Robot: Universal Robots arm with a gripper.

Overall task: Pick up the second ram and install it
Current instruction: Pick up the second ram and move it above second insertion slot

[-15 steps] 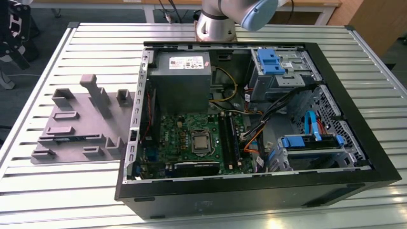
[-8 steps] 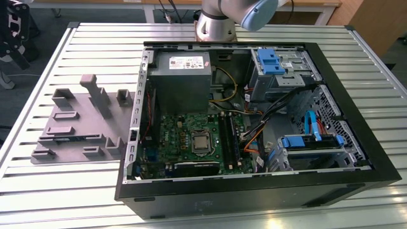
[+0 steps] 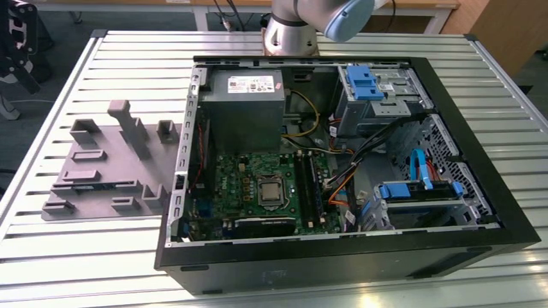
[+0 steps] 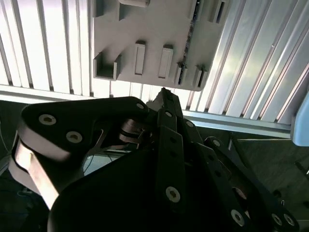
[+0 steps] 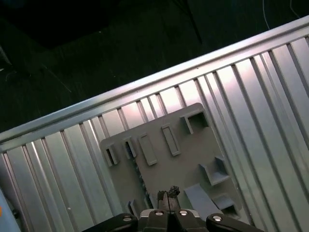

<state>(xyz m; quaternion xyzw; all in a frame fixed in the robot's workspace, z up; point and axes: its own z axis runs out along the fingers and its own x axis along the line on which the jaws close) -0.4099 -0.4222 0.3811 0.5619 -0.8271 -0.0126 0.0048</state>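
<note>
Gripper (image 5: 168, 192) clenched on nothing, hanging above the grey tray (image 5: 186, 157) on the slatted table (image 3: 86, 247). Ram (image 4: 191, 26) sits on edge in a tray slot, clear of the fingertips (image 4: 164, 93). Open PC case (image 3: 342, 256) beside the tray.

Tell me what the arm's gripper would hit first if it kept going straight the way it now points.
Most likely the grey plastic holder tray with raised blocks. In the first wrist view the black gripper aims at the tray's flat face with nothing visible between them, though depth is hard to judge.
</note>
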